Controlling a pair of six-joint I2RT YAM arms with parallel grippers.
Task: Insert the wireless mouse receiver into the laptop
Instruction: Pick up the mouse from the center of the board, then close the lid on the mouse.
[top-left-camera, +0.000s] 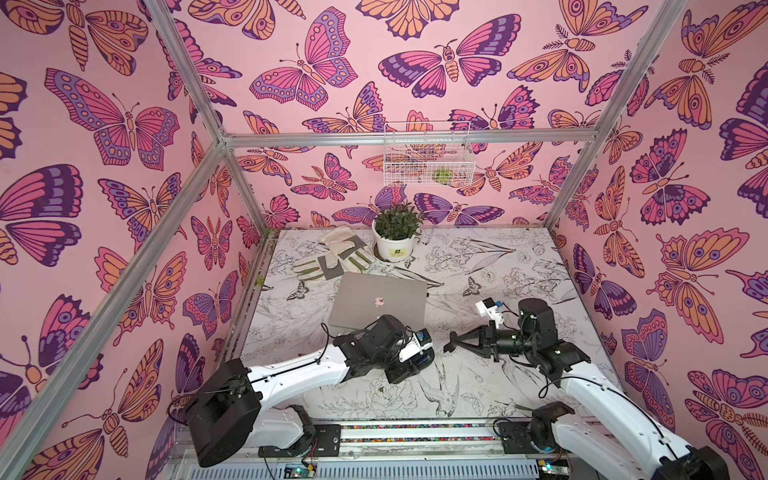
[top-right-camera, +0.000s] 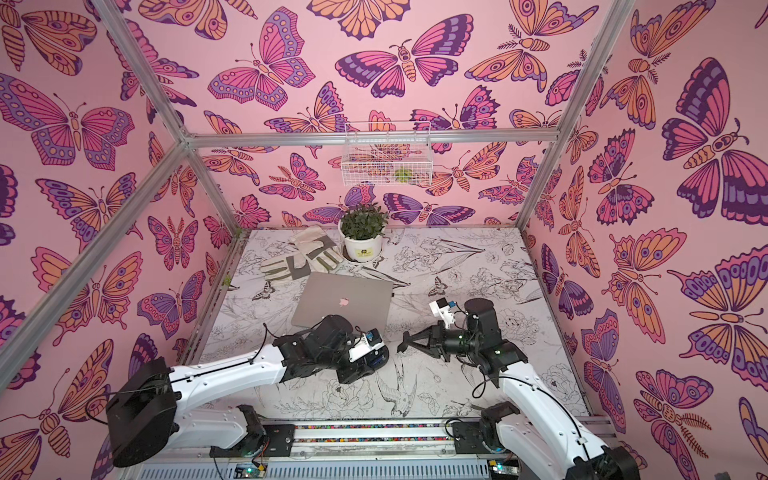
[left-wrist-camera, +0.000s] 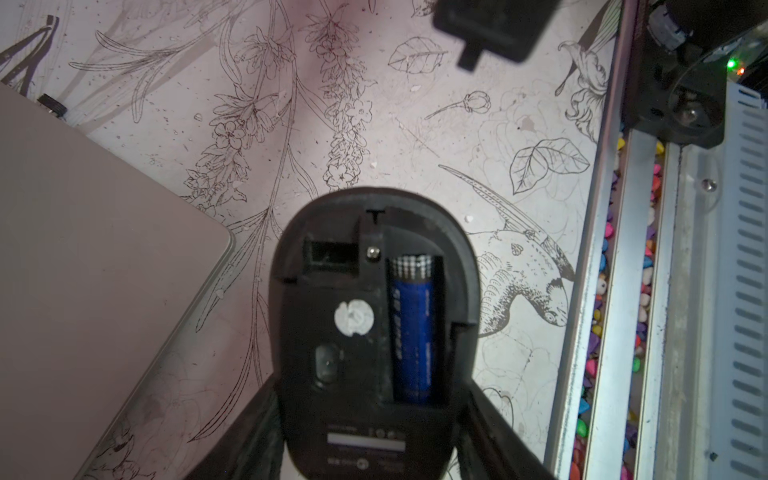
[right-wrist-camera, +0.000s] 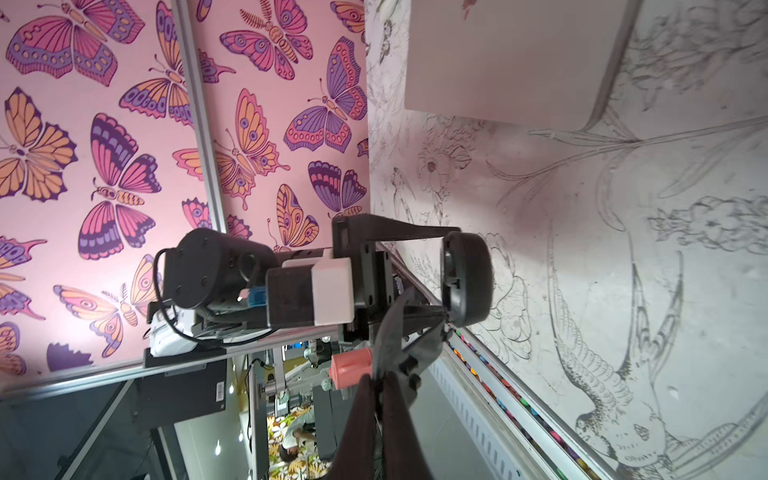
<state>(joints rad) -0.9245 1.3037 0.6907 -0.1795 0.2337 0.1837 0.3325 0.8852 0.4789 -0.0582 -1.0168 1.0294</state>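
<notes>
The silver laptop lies closed on the table, left of the middle. My left gripper is shut on a black mouse near the laptop's front right corner. The mouse's underside faces the wrist camera, showing a blue battery and an empty slot. My right gripper is shut and points at the mouse from the right, a short gap away. The mouse's black battery cover sticks out of its tips.
A small black piece sits against the laptop's right edge. Work gloves and a potted plant stand behind the laptop. A wire basket hangs on the back wall. The arms' rail runs along the front.
</notes>
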